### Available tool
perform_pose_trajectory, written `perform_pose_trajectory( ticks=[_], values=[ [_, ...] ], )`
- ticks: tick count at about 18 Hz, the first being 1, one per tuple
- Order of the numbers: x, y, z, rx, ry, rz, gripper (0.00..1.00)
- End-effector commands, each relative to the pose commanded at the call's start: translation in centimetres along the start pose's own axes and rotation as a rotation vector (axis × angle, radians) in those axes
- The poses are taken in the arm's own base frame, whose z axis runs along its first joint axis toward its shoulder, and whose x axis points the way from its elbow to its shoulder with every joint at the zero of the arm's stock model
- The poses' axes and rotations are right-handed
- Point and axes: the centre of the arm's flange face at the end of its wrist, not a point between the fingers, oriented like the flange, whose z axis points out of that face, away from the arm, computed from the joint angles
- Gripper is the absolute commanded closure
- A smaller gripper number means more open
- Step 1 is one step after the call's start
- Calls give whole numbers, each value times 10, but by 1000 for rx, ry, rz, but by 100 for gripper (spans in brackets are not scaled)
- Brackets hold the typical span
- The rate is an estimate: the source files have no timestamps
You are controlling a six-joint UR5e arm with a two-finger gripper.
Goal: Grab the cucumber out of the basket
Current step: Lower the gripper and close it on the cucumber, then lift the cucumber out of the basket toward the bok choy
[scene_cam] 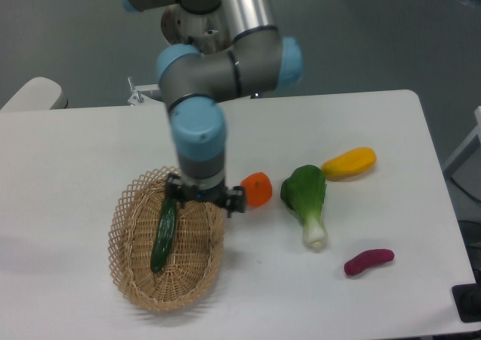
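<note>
Fixed camera, looking down at a white table (90,152). The cucumber (163,237) lies inside the basket (128,272), on its left half, apparently not yet lifted. The gripper (197,204) hangs over the basket's upper end, just beside the cucumber's top; its fingers are hidden, so I cannot tell whether they are spread or pinching. Grasp and lift look still to come. The cucumber's long axis runs nearly vertically in the picture, its top end tilted slightly right.

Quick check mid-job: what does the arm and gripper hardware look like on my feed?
The arm has silver-grey tube links and grey joint housings with light-blue caps. The gripper hangs from a grey wrist cylinder; it is compact and black, its fingers too blurred to detail. No cables or markings are discernible.
</note>
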Motion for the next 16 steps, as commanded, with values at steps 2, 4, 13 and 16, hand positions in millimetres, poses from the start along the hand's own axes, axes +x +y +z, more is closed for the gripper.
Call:
perform_pose_trajectory(
  ticks=[2, 4, 13, 16],
  values=[
    [20, -1, 16, 17, -5, 17, 0],
    [35, -1, 33, 34, -12, 37, 0],
    [39, -5, 65, 5, -53, 87, 0],
    [46, -5, 68, 0, -52, 100, 26]
  ],
)
